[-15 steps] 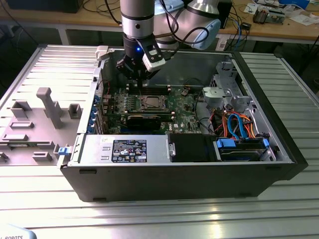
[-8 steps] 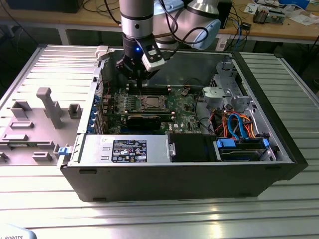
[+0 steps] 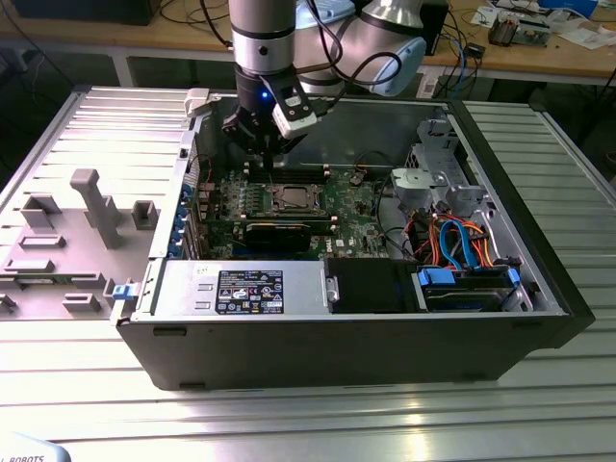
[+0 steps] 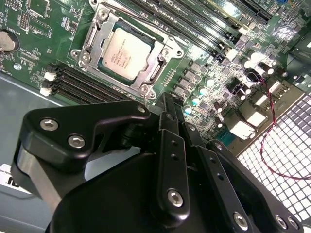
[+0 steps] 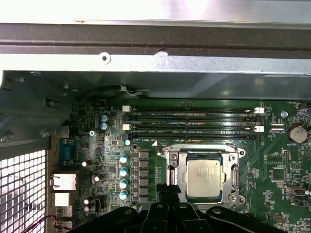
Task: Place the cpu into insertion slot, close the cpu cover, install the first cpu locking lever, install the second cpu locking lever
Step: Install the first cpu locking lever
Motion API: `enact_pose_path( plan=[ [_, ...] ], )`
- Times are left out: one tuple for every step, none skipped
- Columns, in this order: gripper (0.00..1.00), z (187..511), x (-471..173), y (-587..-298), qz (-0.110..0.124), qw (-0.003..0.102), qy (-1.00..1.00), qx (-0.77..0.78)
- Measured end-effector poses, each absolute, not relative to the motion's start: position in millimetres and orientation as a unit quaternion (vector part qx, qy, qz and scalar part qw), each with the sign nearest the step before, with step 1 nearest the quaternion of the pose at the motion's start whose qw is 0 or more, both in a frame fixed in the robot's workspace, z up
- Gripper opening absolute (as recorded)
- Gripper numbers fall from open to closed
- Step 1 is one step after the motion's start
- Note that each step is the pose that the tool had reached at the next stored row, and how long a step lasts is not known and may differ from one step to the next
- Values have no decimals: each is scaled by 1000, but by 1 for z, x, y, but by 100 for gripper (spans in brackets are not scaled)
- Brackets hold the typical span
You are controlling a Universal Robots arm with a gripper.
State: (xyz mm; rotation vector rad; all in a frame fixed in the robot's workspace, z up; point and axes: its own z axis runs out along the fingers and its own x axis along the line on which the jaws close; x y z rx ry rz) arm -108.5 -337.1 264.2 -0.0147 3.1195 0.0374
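The cpu point(image 4: 122, 52) lies flat in the insertion slot point(image 4: 146, 90) on the green motherboard, its silver-grey top facing up. The cpu cover point(image 4: 108, 29), a silver frame, lies down around the chip. Both wrist views show them: cpu point(image 5: 204, 177), cpu cover point(image 5: 201, 151). In the exterior view the cpu point(image 3: 292, 199) sits mid-board. My gripper point(image 4: 167, 102) hovers just off one edge of the socket, above the board. It is shut, with nothing between its black fingers. I also see the gripper point(image 5: 163, 196) from above, and in the exterior view the gripper point(image 3: 262, 159) hangs at the back left of the socket.
Long black memory slots point(image 5: 192, 122) run beside the socket. A black graphics card point(image 3: 279, 234) lies in front of it. Blue and orange cables point(image 3: 462, 245) and a drive cage point(image 3: 433, 178) fill the case's right. A grey fixture plate point(image 3: 67, 231) lies left of the case.
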Motion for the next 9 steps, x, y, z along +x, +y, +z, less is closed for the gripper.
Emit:
enact_pose_path(
  plan=[
    [11,264,-109,-337,12,11,1000,-5],
    [11,264,-109,-337,12,11,1000,-5],
    [11,264,-110,-337,12,11,1000,-5],
    [11,264,-111,-337,12,11,1000,-5],
    [11,264,-112,-337,12,11,1000,-5],
    [11,264,-113,-337,12,11,1000,-5],
    [11,264,-114,-337,12,11,1000,-5],
    [11,264,-115,-337,12,11,1000,-5],
    [11,264,-118,-337,12,11,1000,-6]
  ],
)
